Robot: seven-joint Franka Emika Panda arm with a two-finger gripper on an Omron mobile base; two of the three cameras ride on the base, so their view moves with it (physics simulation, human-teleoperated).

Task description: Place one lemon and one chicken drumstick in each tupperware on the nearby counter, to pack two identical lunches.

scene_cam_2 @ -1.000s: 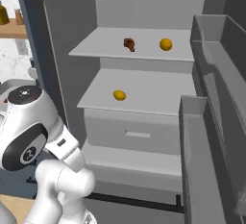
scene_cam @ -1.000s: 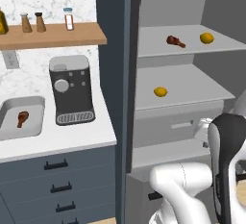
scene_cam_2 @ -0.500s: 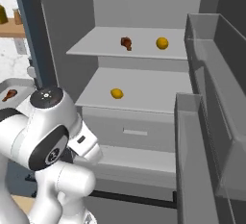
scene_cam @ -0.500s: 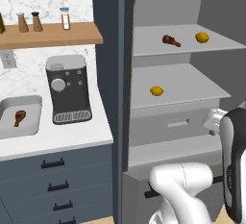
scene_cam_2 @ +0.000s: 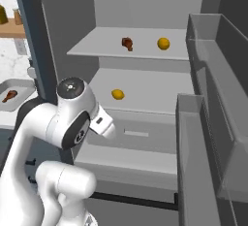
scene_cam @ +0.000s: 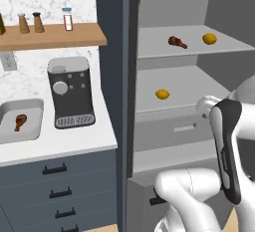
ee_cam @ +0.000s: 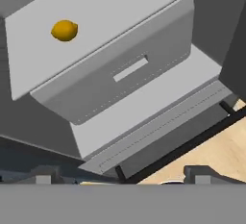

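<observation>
My gripper (ee_cam: 120, 177) wide open, empty. Lemon (ee_cam: 64, 31) on fridge shelf (ee_cam: 110, 6) ahead, up-left of fingertips, well apart. Probably light, firm, round, waxy: may roll or slip. Pinch across widest middle, fingers level, squeeze gently.

The arm (scene_cam_2: 63, 137) is glossy white, built of rounded, tube-like links that swell into bulbous joints. One joint ends in a round dark grey cap (scene_cam_2: 71, 88) with a small pale mark at its centre, and a dark band rings the link just below it. Another link (scene_cam: 226, 146) carries a long dark grey panel edged in white. A short white stub (scene_cam_2: 103, 124) juts from the upper link. The fingertips (ee_cam: 44, 174) are small, dark grey, blocky tabs.
</observation>
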